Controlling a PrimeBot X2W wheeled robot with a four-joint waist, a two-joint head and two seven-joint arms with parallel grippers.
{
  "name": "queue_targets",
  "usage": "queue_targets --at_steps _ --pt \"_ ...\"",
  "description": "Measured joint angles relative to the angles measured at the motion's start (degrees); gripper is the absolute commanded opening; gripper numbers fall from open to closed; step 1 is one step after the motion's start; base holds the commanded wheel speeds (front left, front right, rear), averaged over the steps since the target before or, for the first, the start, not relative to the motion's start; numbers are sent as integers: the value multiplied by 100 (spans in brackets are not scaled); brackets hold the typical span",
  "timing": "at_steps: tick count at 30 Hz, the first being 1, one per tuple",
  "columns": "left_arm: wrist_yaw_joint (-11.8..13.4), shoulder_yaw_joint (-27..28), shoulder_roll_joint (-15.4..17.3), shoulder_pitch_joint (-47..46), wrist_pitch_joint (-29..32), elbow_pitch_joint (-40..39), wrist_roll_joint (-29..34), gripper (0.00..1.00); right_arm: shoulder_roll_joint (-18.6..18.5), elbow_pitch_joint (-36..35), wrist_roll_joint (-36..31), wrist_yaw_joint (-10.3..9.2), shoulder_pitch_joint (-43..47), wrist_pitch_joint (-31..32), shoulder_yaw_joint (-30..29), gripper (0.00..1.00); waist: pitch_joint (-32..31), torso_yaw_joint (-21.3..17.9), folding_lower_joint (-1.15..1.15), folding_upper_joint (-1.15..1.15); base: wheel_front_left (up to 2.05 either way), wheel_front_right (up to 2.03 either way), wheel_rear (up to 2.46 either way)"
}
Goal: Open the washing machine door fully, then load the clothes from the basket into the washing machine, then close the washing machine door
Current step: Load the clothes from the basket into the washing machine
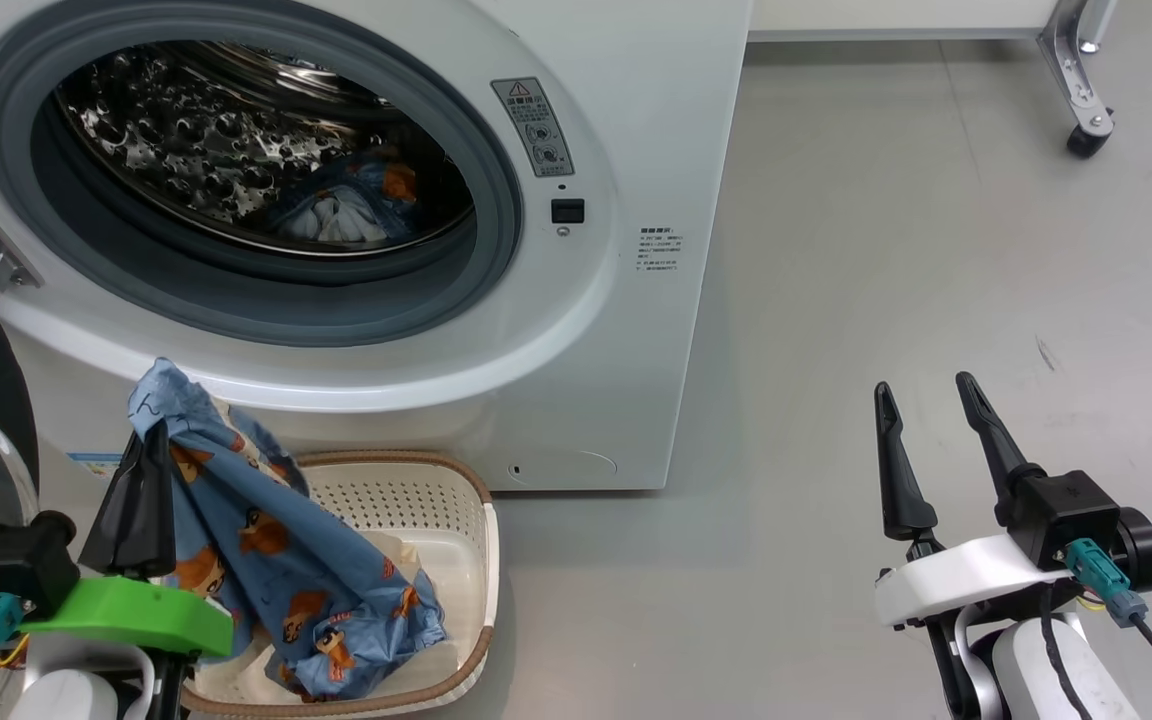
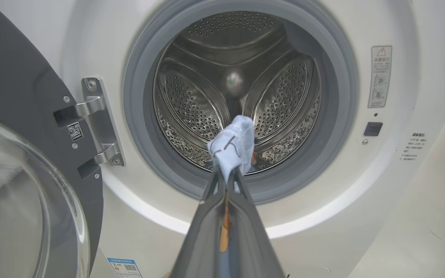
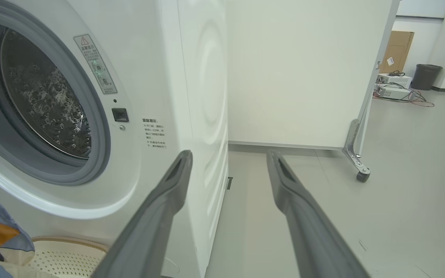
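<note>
Clamps the blue garment (image 1: 266,540) in the left gripper (image 1: 154,440) at 8 o'clock, its tail in the basket (image 1: 416,500), right gripper (image 1: 924,385) spread empty at 4 o'clock; may snag on the grey ring (image 1: 266,315) or slip out before the drum (image 1: 186,130).

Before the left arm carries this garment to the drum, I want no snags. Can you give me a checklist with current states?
1. Grip: left gripper shut on the clothes, ok.
2. Door: washing machine door swung clear of the mouth, ok.
3. Lift: lower end of the clothes lies in the basket, not ok.
4. Mouth: washing machine opening unobstructed, one garment deep in the drum, ok.
5. Other arm: right gripper open, empty, off to the side, ok.
</note>
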Motion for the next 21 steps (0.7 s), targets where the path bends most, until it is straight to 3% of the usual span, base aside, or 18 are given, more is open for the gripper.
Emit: queue_targets --at_steps 14,21 --pt "-38 159 -103 -80 0 -86 36 0 11 -163 -62 -15 -37 0 108 100 544 -102 0 0 0 0 0" --pt "-63 174 -58 -615 0 -25 121 0 32 -283 -130 -24 -271 0 224 100 945 -207 0 0 0 0 0"
